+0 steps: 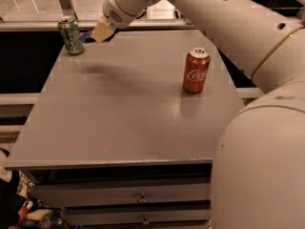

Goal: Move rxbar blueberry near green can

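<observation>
The green can (70, 35) stands upright at the far left corner of the grey table (128, 109). My gripper (101, 32) reaches in from the upper right and hangs just right of the can, over the table's far edge. Its tan fingers (104, 30) are shut on the rxbar blueberry (87, 36). Only a dark blue sliver of the bar shows, between the fingers and the can, and the rest is hidden behind the gripper. The bar is close to the can and does not touch it.
A red Coca-Cola can (196, 71) stands upright on the right side of the table. My white arm (228, 23) spans the upper right, and its large body (259, 171) fills the lower right. Drawers (140, 197) sit below the table's front edge.
</observation>
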Robot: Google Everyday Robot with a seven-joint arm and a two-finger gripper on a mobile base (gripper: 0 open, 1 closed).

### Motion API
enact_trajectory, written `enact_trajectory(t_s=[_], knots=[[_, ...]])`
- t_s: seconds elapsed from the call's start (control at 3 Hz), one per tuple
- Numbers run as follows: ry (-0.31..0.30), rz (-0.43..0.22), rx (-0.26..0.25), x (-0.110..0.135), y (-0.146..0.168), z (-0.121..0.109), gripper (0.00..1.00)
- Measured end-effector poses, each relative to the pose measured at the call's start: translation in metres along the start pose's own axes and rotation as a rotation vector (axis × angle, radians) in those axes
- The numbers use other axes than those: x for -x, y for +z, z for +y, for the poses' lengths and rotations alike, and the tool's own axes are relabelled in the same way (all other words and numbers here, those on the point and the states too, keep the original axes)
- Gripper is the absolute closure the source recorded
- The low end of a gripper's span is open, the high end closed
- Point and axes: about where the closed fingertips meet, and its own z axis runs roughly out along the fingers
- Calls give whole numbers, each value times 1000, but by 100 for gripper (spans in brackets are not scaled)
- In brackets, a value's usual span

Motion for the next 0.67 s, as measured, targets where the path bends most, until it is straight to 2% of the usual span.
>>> enact_trajectory(t_s=[0.67], knots=[[44, -29, 4, 5, 50, -17, 100]])
